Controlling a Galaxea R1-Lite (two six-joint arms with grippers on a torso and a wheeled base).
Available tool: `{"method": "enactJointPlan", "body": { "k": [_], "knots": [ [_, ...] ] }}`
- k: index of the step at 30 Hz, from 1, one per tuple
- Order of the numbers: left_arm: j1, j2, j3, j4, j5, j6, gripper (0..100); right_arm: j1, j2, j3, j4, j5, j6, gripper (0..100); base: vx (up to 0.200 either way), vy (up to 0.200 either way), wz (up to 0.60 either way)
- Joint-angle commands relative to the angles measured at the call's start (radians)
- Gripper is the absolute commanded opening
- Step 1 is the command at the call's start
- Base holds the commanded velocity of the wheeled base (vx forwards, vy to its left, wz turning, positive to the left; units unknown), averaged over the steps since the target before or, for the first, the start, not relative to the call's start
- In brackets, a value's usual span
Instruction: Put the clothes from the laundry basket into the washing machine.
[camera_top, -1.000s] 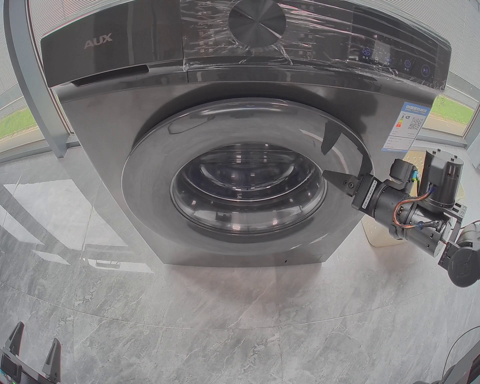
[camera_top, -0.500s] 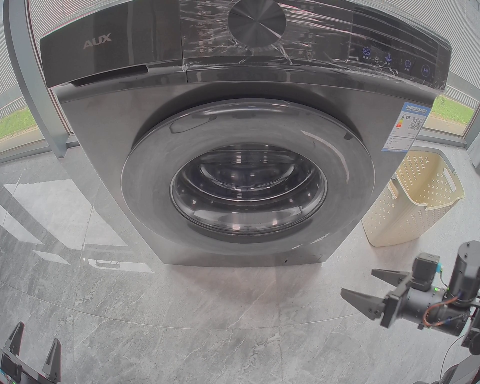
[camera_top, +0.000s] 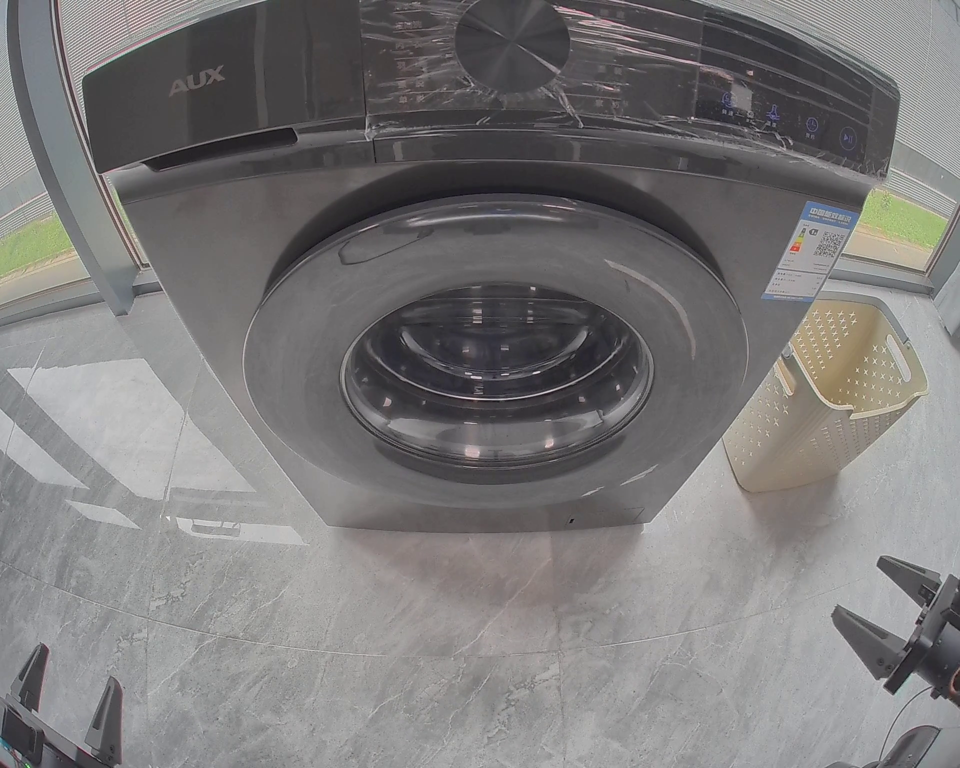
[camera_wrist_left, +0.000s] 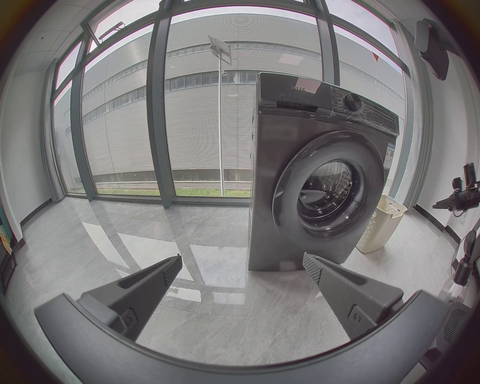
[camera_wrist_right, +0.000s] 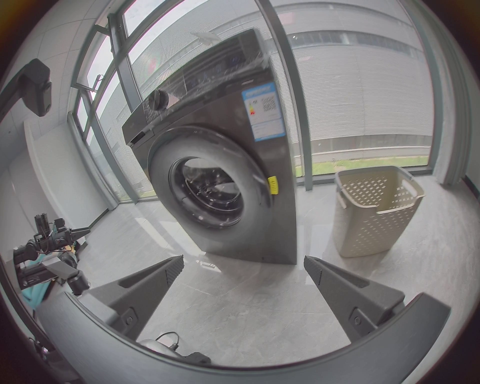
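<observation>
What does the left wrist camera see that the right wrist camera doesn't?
Left wrist: its own left hand, open, and the washer seen from its plain side.

Right wrist: its own right hand, open, a yellow tab on the washer's door edge, and the holed inner walls of the basket.

Both: the washer with its round door shut, the basket standing beside it, and the grey floor.

You're in a showroom-like test hall: polished grey stone floor (camera_top: 480, 630), tall glass windows (camera_wrist_left: 120, 125) facing a big industrial building (camera_wrist_left: 200, 125), and a film-wrapped washing machine (camera_top: 200, 230).
</observation>
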Motion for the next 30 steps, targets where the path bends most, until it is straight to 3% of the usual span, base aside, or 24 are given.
{"method": "enactJointPlan", "body": {
  "k": [1,7,9,12,13,15,17,18,20,23,30],
  "knots": [
    [0.000,-0.010,0.016,0.000,0.000,0.000,100,-0.296,-0.631,0.007,0.376,0.069,-0.058,100,0.000,0.000,0.00],
    [0.000,-0.010,0.016,0.000,0.000,0.000,100,-0.377,-0.688,0.027,0.425,0.072,-0.077,100,0.000,0.000,0.00],
    [0.000,-0.008,0.016,0.000,0.000,0.000,100,-0.373,-0.718,0.027,0.505,0.044,-0.077,100,0.000,0.000,0.00],
    [0.000,-0.008,0.016,0.000,0.000,-0.002,100,-0.371,-0.718,0.027,0.508,-0.051,-0.075,100,0.000,0.000,0.00],
    [0.000,-0.010,0.016,0.000,0.000,-0.002,100,-0.371,-0.718,0.027,0.511,-0.109,-0.078,100,0.000,0.000,0.00],
    [0.000,-0.010,0.016,0.000,0.000,-0.002,100,-0.371,-0.718,0.024,0.523,-0.148,-0.081,100,0.000,0.000,0.00],
    [0.000,-0.010,0.016,0.000,0.000,-0.002,100,-0.374,-0.714,0.027,0.536,-0.128,-0.070,100,0.000,0.000,0.00],
    [0.000,-0.010,0.016,0.000,0.000,0.000,100,-0.374,-0.714,0.027,0.562,-0.080,-0.087,100,0.000,0.000,0.00],
    [0.000,-0.010,0.016,0.000,0.000,-0.002,100,-0.373,-0.712,0.025,0.586,-0.031,-0.113,100,0.000,0.000,0.00],
    [0.000,-0.010,0.016,0.000,0.000,-0.002,100,-0.376,-0.712,0.027,0.580,-0.057,-0.115,100,0.000,0.000,0.00],
    [0.000,-0.010,0.016,0.000,0.000,-0.002,100,-0.371,-0.715,0.027,0.577,-0.036,-0.127,100,0.000,0.000,0.00]
  ]
}}
